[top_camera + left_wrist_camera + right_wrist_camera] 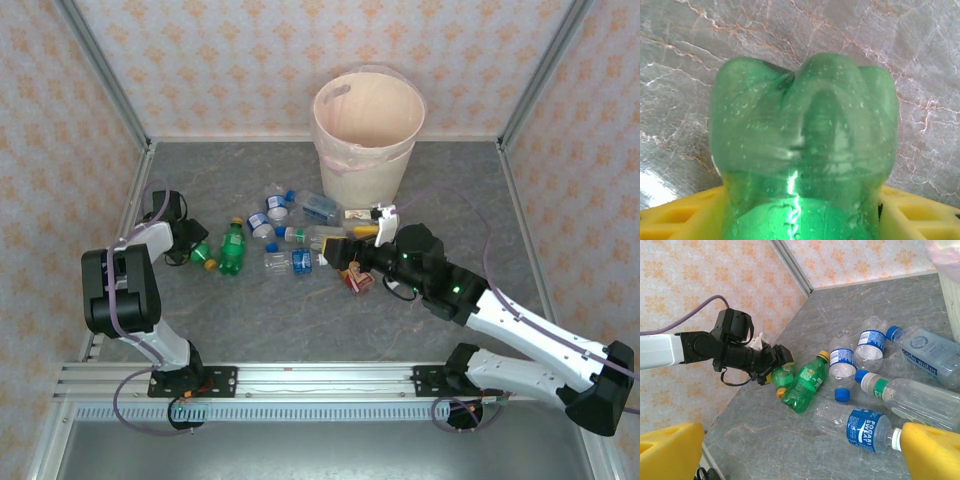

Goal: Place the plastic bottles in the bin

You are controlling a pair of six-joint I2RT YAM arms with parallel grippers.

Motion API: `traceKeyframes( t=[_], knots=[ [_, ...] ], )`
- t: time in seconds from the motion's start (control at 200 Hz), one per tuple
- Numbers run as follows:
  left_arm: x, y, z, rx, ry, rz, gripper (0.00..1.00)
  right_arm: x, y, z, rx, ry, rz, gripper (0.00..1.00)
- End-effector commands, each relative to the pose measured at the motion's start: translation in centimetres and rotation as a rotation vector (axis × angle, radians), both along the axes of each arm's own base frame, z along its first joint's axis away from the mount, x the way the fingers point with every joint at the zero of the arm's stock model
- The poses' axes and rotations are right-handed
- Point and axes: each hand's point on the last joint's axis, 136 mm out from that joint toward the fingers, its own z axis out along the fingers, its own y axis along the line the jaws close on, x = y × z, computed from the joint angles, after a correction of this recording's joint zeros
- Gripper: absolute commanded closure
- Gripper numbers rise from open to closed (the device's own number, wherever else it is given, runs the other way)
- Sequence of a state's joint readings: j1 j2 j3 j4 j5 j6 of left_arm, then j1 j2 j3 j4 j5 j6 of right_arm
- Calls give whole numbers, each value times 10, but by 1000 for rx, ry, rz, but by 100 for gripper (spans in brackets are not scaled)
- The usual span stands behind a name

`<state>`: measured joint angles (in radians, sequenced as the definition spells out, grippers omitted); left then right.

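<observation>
grasp step: left gripper (196,250) closing on green bottle (805,150), frame left; right gripper (801,447) released; next needs lift to bin (368,130)

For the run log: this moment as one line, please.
left gripper: closing on small green bottle | right gripper: open, facing loose bottles | bin: upright behind them

You can read one brand: "POCARI SWEAT", white on the blue label of the clear bottle (860,427) at about five o'clock in the right wrist view. Print on the larger green bottle (804,383) at nine o'clock is too small to read.
</observation>
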<state>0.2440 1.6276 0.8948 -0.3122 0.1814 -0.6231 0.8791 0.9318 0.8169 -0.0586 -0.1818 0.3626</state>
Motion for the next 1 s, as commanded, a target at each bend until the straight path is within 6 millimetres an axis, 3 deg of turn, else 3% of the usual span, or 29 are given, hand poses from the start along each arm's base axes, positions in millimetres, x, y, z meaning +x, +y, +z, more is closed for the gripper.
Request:
traceKeyframes(
  t=[0.0, 0.085, 0.205, 0.38, 0.746, 0.996],
  knots=[
    [-8, 5, 15, 35, -16, 14, 36, 0, -2, 4, 20, -22, -16, 0],
    [-8, 2, 23, 29, -38, 9, 42, 1, -3, 4, 23, -21, -19, 0],
    [-6, -3, 39, 10, -88, 4, 42, 2, -4, 4, 31, -16, -30, 0],
    [8, -25, 84, -21, -211, -26, 42, 4, -11, 7, 44, -20, -70, 0],
    [48, -112, 225, -65, -567, -163, 42, 7, -42, 23, 79, -61, -196, 0],
    [66, -187, 299, -107, -742, -280, 42, 9, -72, 34, 103, -88, -325, 0]
  ],
)
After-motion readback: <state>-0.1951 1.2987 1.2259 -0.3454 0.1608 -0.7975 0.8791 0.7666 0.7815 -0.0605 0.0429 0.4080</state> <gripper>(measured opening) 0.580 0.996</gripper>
